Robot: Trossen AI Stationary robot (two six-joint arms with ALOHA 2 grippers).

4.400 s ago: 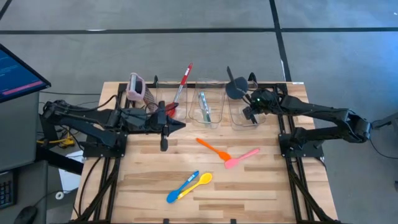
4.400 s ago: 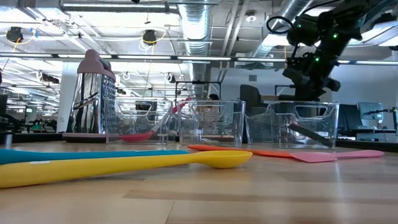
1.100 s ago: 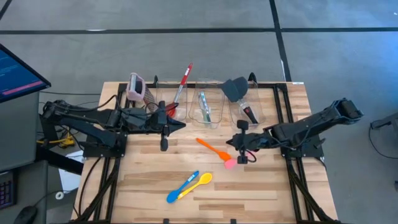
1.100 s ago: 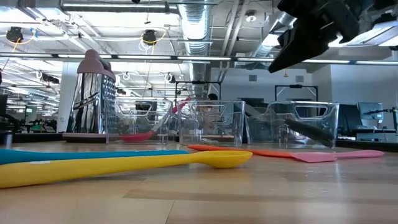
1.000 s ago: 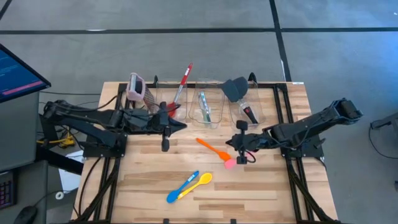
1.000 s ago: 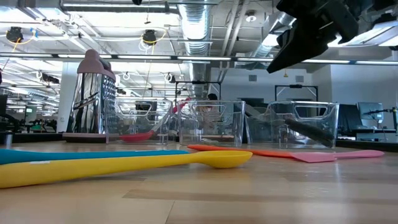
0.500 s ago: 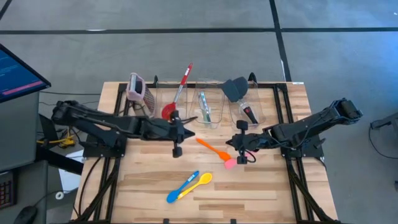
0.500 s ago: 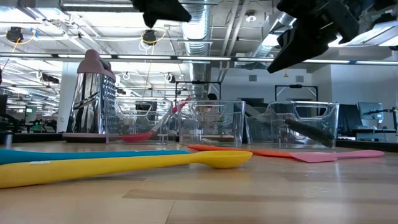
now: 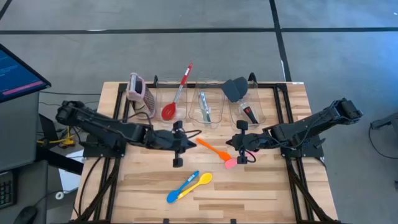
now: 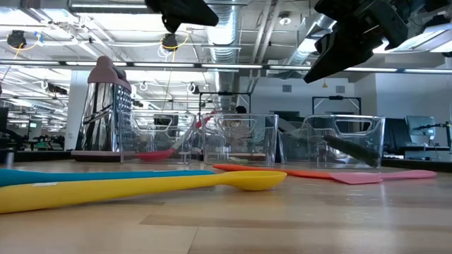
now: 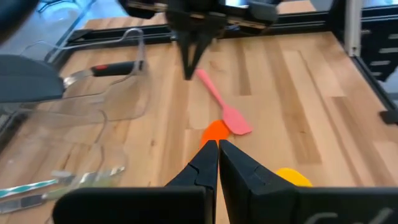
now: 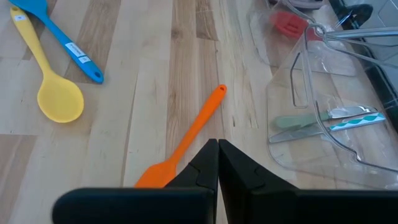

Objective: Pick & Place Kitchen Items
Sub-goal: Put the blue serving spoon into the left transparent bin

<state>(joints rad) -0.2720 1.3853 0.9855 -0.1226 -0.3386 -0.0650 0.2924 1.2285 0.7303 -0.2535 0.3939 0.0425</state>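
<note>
An orange spatula lies flat on the wooden table, its blade next to the pink spatula. Blue and yellow spoons lie side by side nearer the front edge. My left gripper is shut, hovering over the orange spatula's handle end. My right gripper is shut, hovering over the pink spatula's handle. In the low view both grippers hang well above the tabletop.
Three clear bins stand in a row at the back: a red tool in the left one, a teal one in the middle, a black spatula in the right. A pink-topped grater stands left of them.
My left gripper has swung from in front of the left bin toward the table's right and near edge and come lower, ending above the orange spatula's handle end, still shut. My right gripper has moved from the right bin to above the pink spatula's handle. No utensil but the black spatula has moved.
</note>
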